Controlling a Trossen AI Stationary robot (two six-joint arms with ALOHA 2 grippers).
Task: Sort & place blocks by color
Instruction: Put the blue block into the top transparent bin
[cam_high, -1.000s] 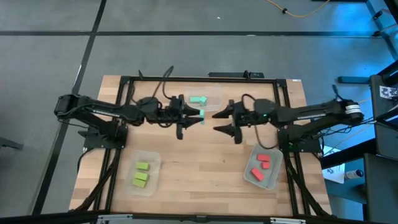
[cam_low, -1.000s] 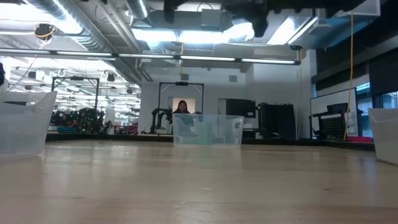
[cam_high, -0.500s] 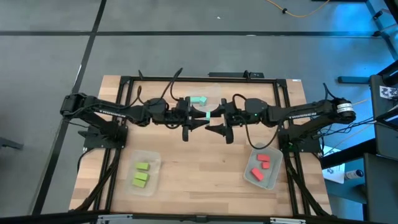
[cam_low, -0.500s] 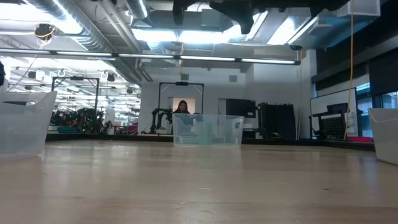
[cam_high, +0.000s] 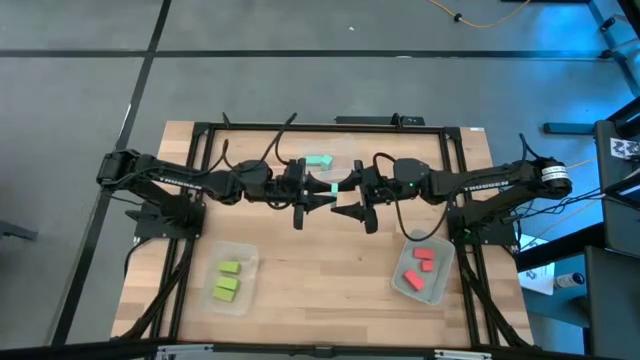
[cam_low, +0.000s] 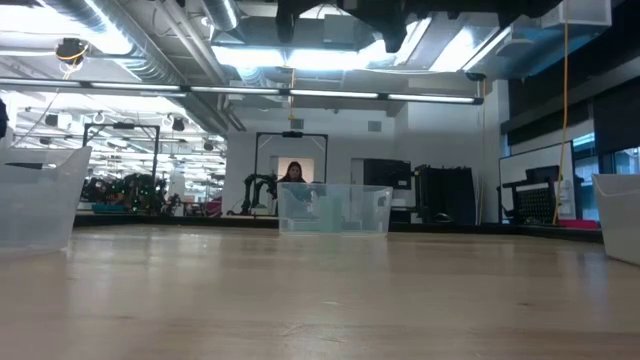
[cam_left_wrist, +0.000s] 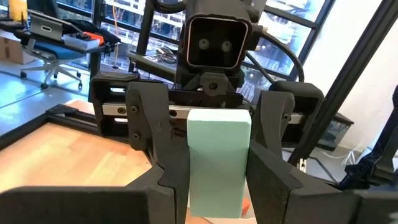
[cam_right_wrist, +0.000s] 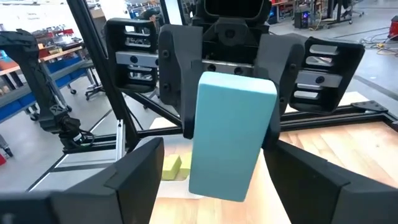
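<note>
Lime green small rectangular blocks (cam_high: 226, 281) are seen lying in a clear plastic tub (cam_high: 246, 256) at the near left side of the wooden bench (cam_high: 330, 262). At the near right side, red-pink small blocks (cam_high: 420, 263) are kept in a second clear plastic tub (cam_high: 441, 277). The two tubs are well apart.

Farther in, above the middle of the bench, the two dark arms are stretched toward each other and their grippers are met tip to tip. A teal rectangular block (cam_left_wrist: 219, 158) is pinched between the jaws of the left gripper (cam_high: 322, 192) and is held in the air, clear of the bench. The right gripper (cam_high: 343, 196) is placed directly opposite. Its jaws are spread wide, one on each side of the same teal block. From the right wrist view they are seen apart from the block's sides, so the block is gripped by the left gripper only.

Just beyond the grippers, at the far edge of the bench, a third clear plastic tub (cam_high: 346, 156) is standing, and teal (cam_high: 318, 160) is seen inside it. How many blocks are there cannot be told.

Behind the bench, in the low view, a lit room is shown, and a person (cam_low: 293, 172) is seen far back.
</note>
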